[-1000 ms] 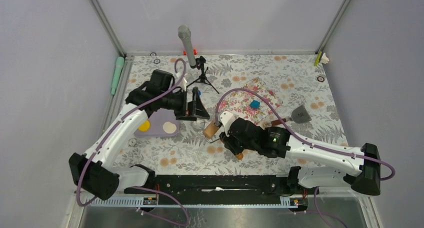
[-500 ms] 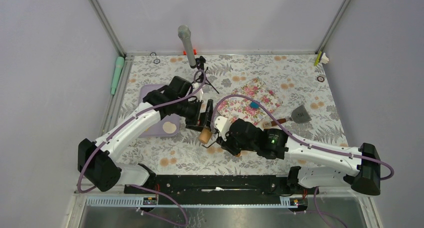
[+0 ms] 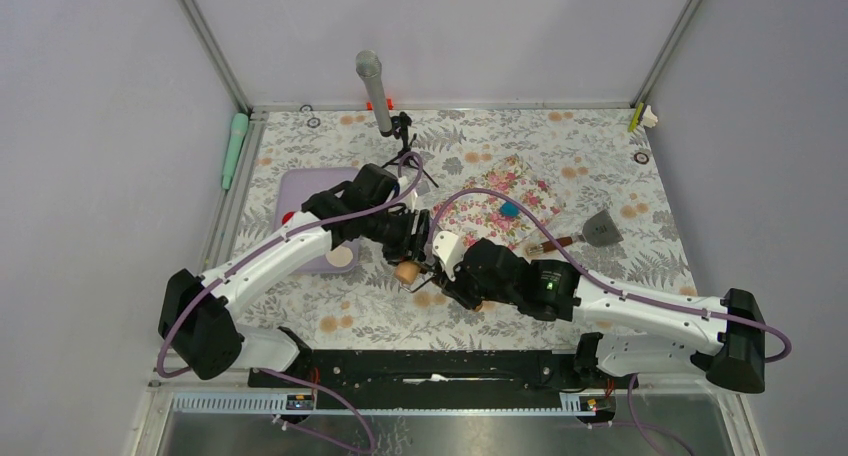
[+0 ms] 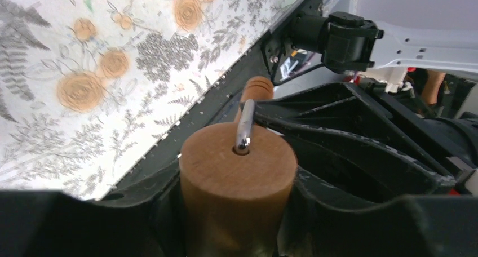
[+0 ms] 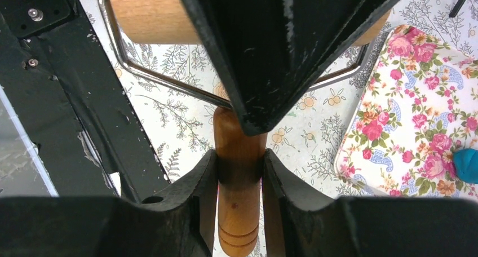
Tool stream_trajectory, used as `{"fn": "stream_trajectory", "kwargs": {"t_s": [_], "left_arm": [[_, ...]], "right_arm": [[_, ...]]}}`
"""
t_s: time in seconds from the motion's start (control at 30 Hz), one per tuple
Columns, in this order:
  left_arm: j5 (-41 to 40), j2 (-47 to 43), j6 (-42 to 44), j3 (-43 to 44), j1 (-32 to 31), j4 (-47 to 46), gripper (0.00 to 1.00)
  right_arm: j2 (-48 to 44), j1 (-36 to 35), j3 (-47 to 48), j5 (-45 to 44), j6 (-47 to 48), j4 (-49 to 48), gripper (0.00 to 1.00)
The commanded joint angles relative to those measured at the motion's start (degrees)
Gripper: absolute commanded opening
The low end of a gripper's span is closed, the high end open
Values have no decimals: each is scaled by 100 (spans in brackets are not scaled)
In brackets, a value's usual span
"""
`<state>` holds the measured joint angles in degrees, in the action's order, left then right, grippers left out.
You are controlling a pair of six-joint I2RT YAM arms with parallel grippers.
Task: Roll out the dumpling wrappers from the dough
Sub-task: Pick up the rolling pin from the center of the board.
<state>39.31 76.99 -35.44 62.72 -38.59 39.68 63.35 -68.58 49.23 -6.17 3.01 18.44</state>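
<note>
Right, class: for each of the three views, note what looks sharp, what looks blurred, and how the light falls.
Top external: even, soft light, faint shadows. Left wrist: the roller's drum is crisp, its metal pin glinting; the hand's fingers along the bottom are dark and soft. Right wrist: the roller's handle and floral mat are sharp; the near fingers blur to black.

My L arm (image 3: 265, 266) reaches fwd and inward, elbow bent, wrist angled toward my R side. L pincer (image 4: 237, 229) straddles the roller drum (image 4: 237, 167), w/ fingers (image 4: 166, 223) on either side and pads closing on both flanks. R arm (image 3: 650, 311) stretches low and across to meet it. R pincer (image 5: 239, 172) is clamped on the roller handle (image 5: 239, 217), jaws narrow, handle running straight out btwn the tips. One L finger sits just ahead of R pincer, v. close.
</note>
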Motion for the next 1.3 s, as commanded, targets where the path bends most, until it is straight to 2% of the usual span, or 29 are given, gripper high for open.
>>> {"fn": "stream_trajectory", "kwargs": {"t_s": [0.0,0.07,0.1,0.17,0.2,0.23,0.33,0.47,0.53,0.67,0.8,0.9,1.0,1.1,1.17,1.27], "left_arm": [[-177,-4,-208,-39,5,-480,35],[-268,-32,-227,4,5,-487,9],[-296,-58,-222,34,13,-469,0],[-287,-150,-192,84,81,-442,0],[-272,-222,-173,111,125,-439,0],[-218,-294,-153,143,202,-438,0],[144,-532,42,325,564,-432,0],[299,-739,843,1059,945,188,0],[360,-743,1439,1536,975,586,0],[714,-875,2322,2191,976,1014,0],[1018,-1246,2913,2247,978,908,0],[774,-1619,2977,2003,983,594,0],[637,-1773,2812,2045,991,458,0],[908,-1835,2083,1822,1002,-254,0],[979,-1832,1697,1698,1002,-596,0],[932,-1741,1465,1742,1045,-598,0]], "right_arm": [[-91,-41,89,-96,-62,-509,0],[-110,-35,80,-115,-147,-502,0],[-147,-34,71,-156,-220,-505,12],[-343,-41,13,-329,-465,-504,51],[-465,-34,-34,-447,-671,-517,64],[-629,-33,-89,-571,-805,-534,76],[-1304,-26,-313,-948,-1216,-694,98],[-2303,152,-590,-1110,-1643,-1253,100],[-2658,455,-709,-906,-1877,-1596,100],[-2922,1401,-784,370,-2416,-2252,100],[-2432,2191,-878,2179,-3244,-3364,99],[-1973,3018,-1090,3416,-4284,-4687,99],[-1197,3816,-1429,4599,-5731,-6668,100],[-334,3926,-1526,5164,-6854,-8618,100],[11,3931,-1474,5314,-7108,-9258,100],[171,3923,-1433,5355,-7032,-9541,100]]}}
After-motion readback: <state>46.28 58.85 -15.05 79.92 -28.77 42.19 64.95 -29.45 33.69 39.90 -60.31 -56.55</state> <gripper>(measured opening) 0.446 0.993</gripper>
